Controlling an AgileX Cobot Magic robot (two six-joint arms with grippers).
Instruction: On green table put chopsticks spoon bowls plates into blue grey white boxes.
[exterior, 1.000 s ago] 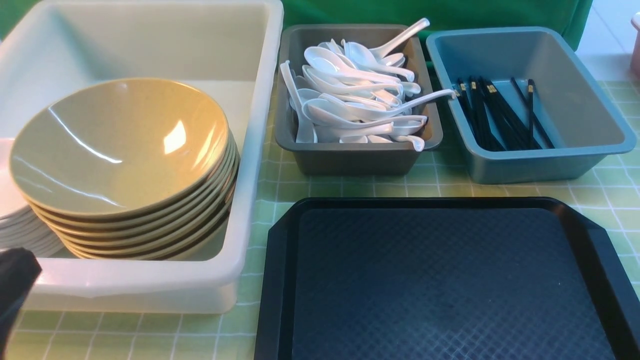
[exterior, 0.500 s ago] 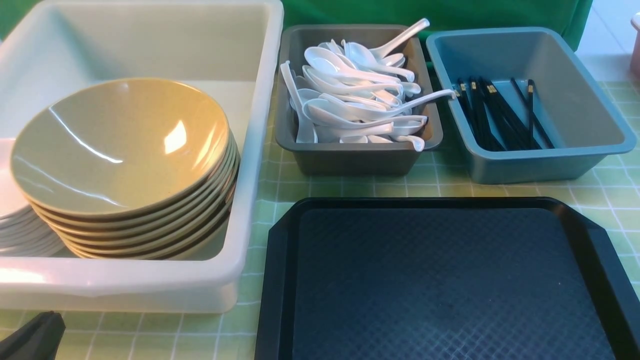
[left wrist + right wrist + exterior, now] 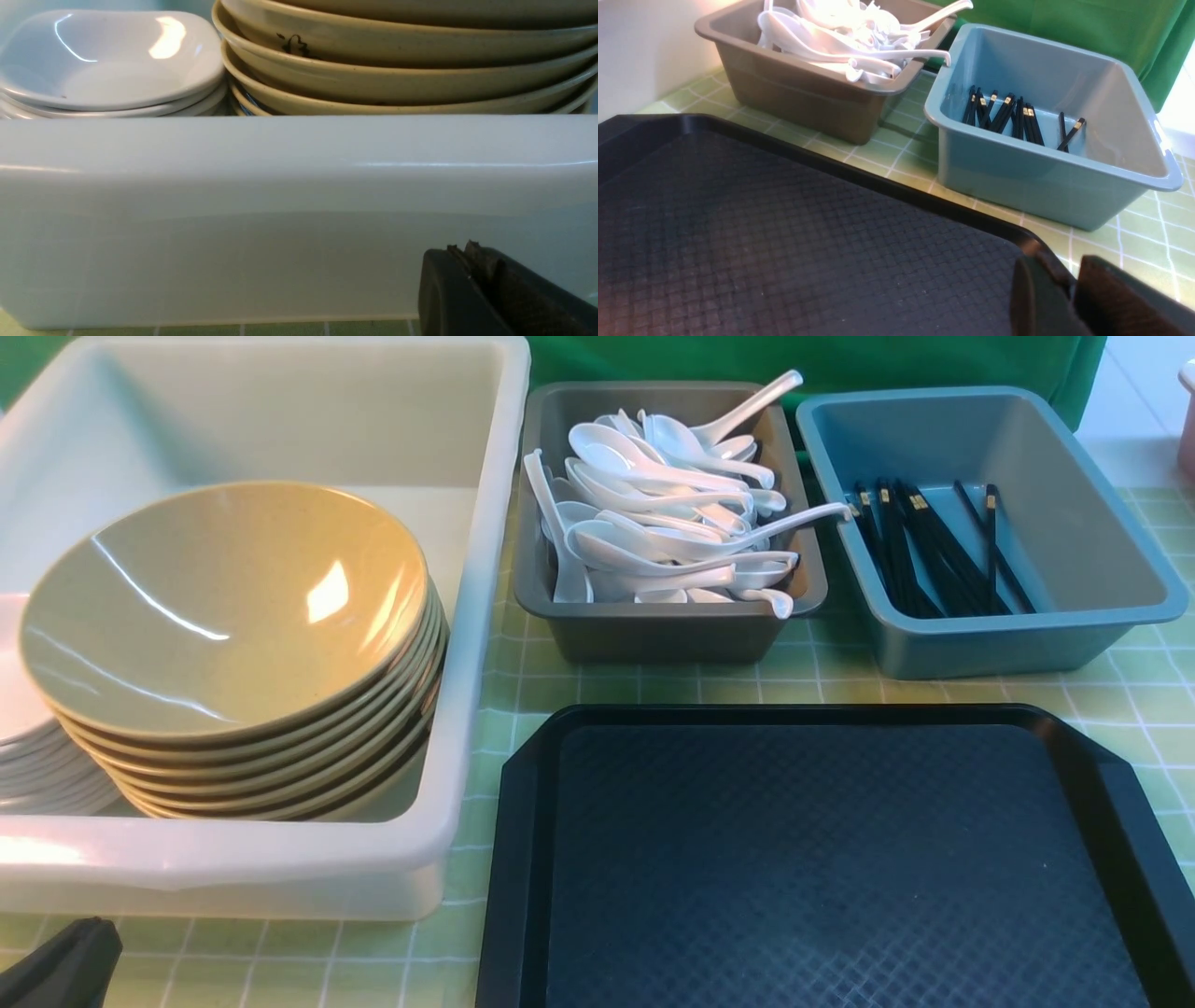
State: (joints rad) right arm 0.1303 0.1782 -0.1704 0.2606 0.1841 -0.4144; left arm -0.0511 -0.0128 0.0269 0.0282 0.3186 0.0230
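Front view showed everything already sorted: a stack of tan bowls [image 3: 229,644] and, beside it, a stack of white plates [image 3: 28,747] sat in the white tub [image 3: 280,873]; the spoons [image 3: 663,527] were heaped in the grey box [image 3: 653,635], and the chopsticks [image 3: 934,551] lay in the blue box [image 3: 1027,635]. All three stood on the green surface [image 3: 794,686], the two boxes behind a bare black tray [image 3: 822,859] and the tub to its left.

The left end effector [image 3: 472,275] sat low, just outside the tub's near wall, its fingers pressed together with nothing between them. The right end effector [image 3: 1071,289] hung over the tray's corner, slightly open and holding nothing.

The bowls and plates looked glossy, stiff and breakable — likely slippery, and the bowls fairly heavy — so a pinch across the rim would suit them best. A spoon would be light but slick; its handle is the place to take hold. A chopstick is thin and apt to roll, best pinched near the middle.

One bowl bore a small dark mark on its outer wall, not readable; no brand or lettering showed anywhere.
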